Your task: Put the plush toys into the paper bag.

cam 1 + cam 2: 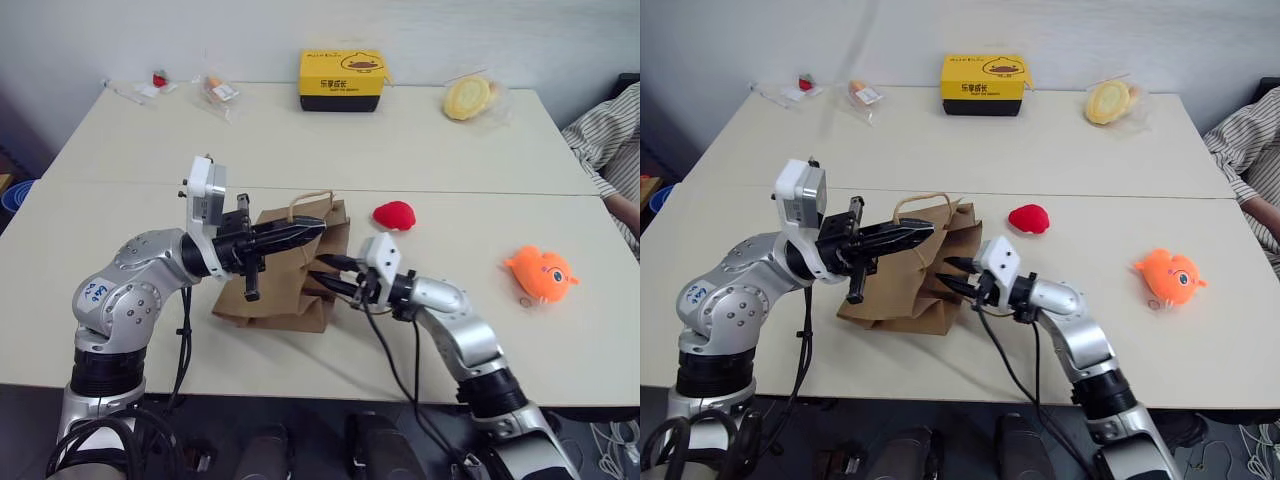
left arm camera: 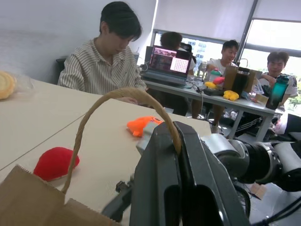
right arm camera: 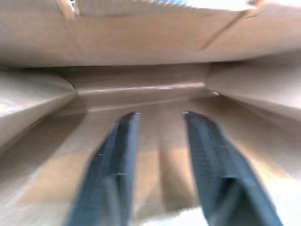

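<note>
On a pale table [image 1: 420, 150], the brown paper bag [image 1: 285, 285] lies near the front edge. The left gripper [image 1: 315, 229] pinches a bag handle [image 2: 101, 110]; the right gripper [image 1: 325, 274] (fingers parted, empty) reaches into the bag's mouth. The red plush [image 1: 394, 214] sits just beside the bag, the orange plush [image 1: 541, 273] well apart toward the right edge, with bare tabletop between.

Table [image 1: 120, 160]: paper bag [image 1: 280, 300], plush toys [image 1: 540, 273], box [image 1: 342, 80].
</note>
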### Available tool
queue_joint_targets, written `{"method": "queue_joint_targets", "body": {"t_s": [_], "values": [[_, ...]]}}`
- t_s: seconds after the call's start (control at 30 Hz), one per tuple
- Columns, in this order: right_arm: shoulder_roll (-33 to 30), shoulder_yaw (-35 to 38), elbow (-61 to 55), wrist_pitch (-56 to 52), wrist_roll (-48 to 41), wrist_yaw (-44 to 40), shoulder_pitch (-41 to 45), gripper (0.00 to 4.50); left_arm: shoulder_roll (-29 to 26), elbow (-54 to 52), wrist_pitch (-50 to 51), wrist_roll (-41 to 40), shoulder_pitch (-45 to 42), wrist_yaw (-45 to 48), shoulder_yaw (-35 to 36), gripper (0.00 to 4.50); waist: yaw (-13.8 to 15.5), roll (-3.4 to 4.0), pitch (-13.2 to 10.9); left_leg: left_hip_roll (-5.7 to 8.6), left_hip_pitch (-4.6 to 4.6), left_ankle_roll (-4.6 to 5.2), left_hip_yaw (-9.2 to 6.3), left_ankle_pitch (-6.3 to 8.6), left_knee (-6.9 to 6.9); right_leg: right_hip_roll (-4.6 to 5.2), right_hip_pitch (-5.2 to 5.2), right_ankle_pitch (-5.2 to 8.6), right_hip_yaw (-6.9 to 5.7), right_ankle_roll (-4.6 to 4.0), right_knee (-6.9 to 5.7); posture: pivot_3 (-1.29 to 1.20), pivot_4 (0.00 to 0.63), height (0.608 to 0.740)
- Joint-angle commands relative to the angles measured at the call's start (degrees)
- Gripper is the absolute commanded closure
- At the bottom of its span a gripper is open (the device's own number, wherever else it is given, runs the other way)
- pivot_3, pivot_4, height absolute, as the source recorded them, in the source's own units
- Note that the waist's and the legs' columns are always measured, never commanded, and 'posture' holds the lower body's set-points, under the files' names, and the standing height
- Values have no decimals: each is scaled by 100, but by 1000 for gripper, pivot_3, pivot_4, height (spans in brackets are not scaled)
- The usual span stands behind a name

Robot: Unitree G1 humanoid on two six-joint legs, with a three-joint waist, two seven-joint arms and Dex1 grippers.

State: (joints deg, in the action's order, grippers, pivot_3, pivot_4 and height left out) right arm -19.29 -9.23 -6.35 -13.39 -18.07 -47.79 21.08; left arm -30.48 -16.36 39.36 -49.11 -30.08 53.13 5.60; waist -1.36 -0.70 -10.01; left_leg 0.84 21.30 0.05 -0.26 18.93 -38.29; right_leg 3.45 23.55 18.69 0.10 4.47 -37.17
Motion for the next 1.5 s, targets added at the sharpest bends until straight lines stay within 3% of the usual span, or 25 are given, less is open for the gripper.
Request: {"method": "queue_joint_targets", "body": {"t_s": [0.03,0.17,0.37,0.53,0.7,0.8,1.0,1.2,1.3,1.5], "values": [[-428,728,-983,-284,-647,-80,-321,1408,-62,92,-158,95,-102,258,-83,4500,17,1,0,0,1,1,1,0,1,0,-1,0,0,0,8,0,150,740],[-772,1841,-1780,-578,-1841,-168,-1149,17,-90,336,-408,369,-217,596,-261,4500,38,1,0,0,-1,2,0,1,6,-1,-5,0,0,0,17,0,150,740],[-1089,3576,-1977,260,-1906,-418,-3027,17,32,670,-642,570,-438,890,-452,4500,146,2,-1,0,-4,8,6,2,9,-1,-13,0,3,1,22,0,150,740],[-303,5009,-1304,1955,-985,-161,-5091,17,153,824,-761,729,-462,1047,-637,4500,223,3,0,3,-10,11,9,1,12,-2,-14,-1,7,2,23,0,150,740],[84,5410,-650,2712,-171,614,-5738,17,233,937,-840,805,-491,1089,-651,4500,112,6,0,4,-28,18,34,4,18,-1,-17,-1,34,3,24,0,150,740],[-26,5378,-729,2452,56,1133,-5683,17,262,935,-824,819,-473,1092,-638,4500,13,7,0,2,-47,26,49,8,20,-1,-19,-3,47,5,10,0,150,740],[-1311,4841,-899,1626,376,1239,-4618,17,271,888,-732,795,-479,1072,-606,4500,-14,15,-2,3,-80,15,68,2,29,-6,-33,-2,64,3,-2,0,150,740],[-2801,3876,277,619,867,1034,-2950,17,250,796,-621,766,-514,992,-578,4500,103,13,-4,7,-75,19,59,-3,21,-4,-39,-2,54,3,5,0,150,740],[-3120,3332,1037,508,1103,917,-2232,555,186,753,-536,737,-521,1005,-549,4500,140,14,-4,5,-71,19,57,-4,21,-6,-39,-2,48,3,9,0,150,740],[-3394,2724,1492,-525,1187,709,-1722,2627,38,743,-452,743,-601,1030,-466,4500,136,14,-4,4,-55,21,49,-4,17,-3,-37,-2,40,4,19,0,150,740]]}}
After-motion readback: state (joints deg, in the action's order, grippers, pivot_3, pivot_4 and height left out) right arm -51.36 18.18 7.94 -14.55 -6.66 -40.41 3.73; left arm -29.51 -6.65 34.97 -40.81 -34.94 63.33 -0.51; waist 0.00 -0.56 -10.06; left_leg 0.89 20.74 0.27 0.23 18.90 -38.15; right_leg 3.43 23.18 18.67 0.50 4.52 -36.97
